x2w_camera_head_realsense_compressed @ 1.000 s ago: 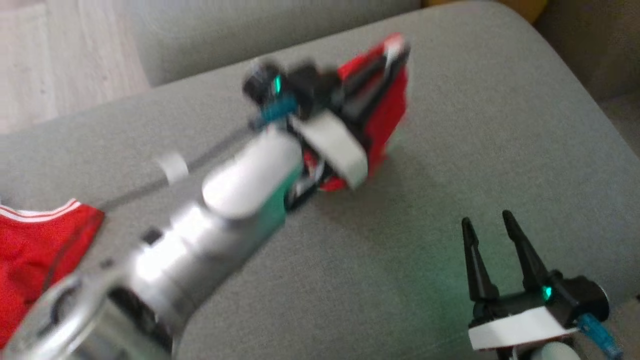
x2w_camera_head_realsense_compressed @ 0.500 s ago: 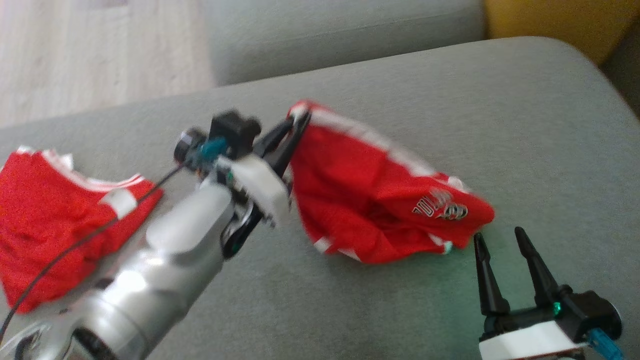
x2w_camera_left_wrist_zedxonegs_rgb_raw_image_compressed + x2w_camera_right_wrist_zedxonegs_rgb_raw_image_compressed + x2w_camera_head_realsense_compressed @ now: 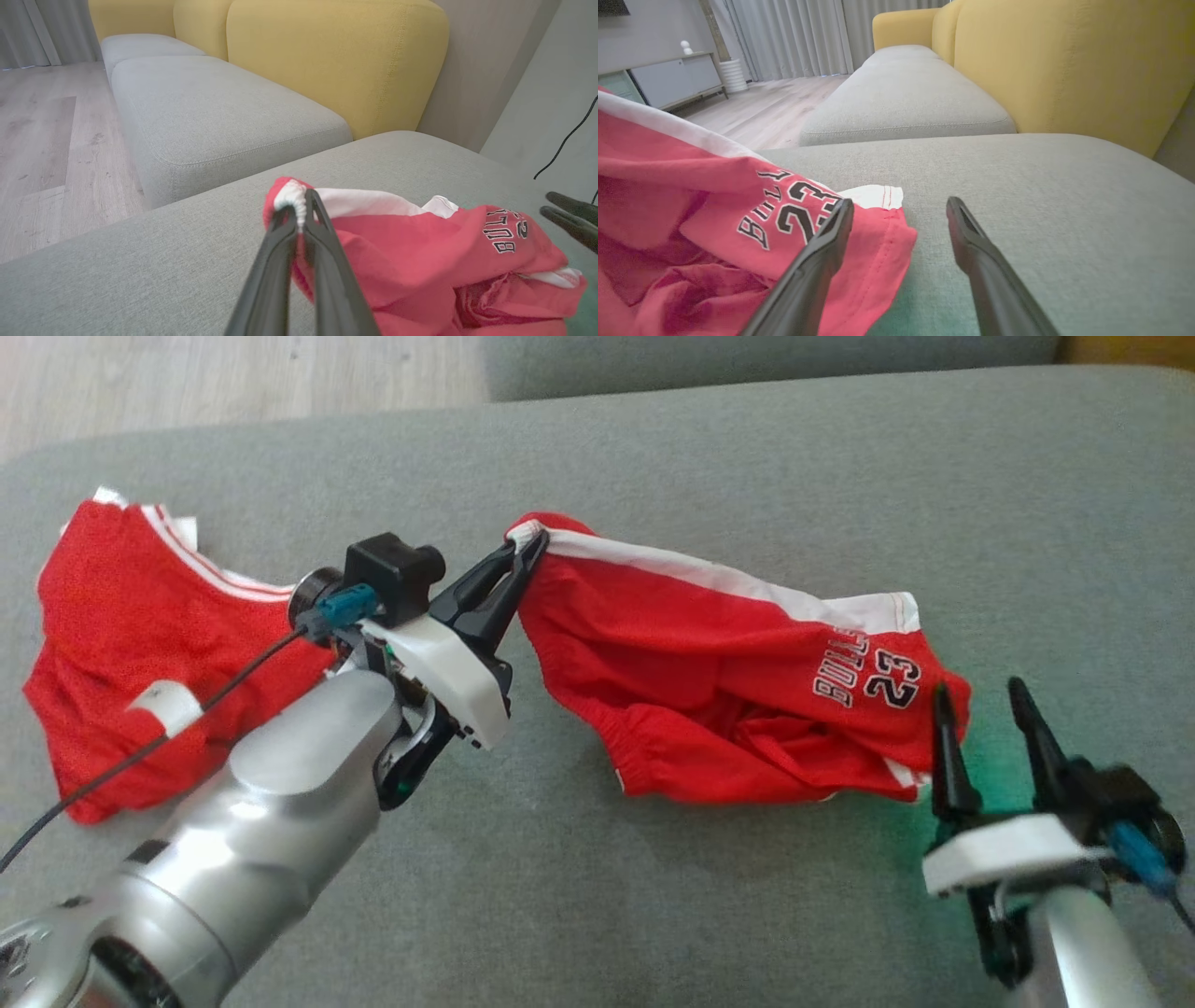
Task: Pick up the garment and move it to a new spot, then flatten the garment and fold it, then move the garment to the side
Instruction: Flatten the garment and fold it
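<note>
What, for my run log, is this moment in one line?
left gripper: shut on red shorts | right gripper: open beside shorts

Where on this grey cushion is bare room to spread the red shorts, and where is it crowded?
Free: the far strip of the grey fabric cushion beyond the red number-23 shorts, and the near patch before them. Crowded: the left end, where a red white-trimmed garment lies beside the left end effector.

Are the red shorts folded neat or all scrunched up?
Scrunched up, not folded. The shorts lie bunched and wrinkled on the grey cushion, one white-trimmed corner pinched in the left claw.
</note>
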